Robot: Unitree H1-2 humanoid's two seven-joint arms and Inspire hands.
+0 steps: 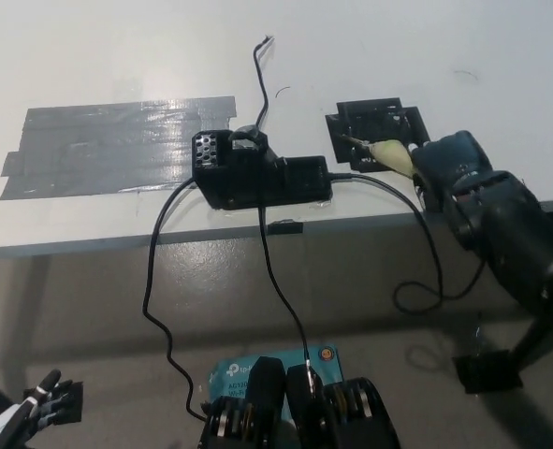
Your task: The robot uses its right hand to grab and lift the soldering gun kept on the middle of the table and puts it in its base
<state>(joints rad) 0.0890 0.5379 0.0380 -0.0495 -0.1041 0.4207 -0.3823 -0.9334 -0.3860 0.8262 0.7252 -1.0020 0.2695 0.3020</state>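
Note:
The soldering gun [381, 152], pale yellow-green with a thin metal tip pointing left, is held in my black right hand [454, 168], which is shut on its handle. The tip hovers over a flat patch of black tape at the table's right. Left of it stands the black soldering station box [257, 173], from which a black cable [416, 234] runs to the gun and loops down below the table edge. My white left hand [19, 412] rests low at the bottom left, fingers apart, holding nothing.
A wide patch of grey tape [108, 145] covers the table's left part. The table's front edge [117, 238] runs across the middle of the picture. Another black cable [154, 309] hangs from the box toward the floor, and a thin wire [257, 79] leads off behind it.

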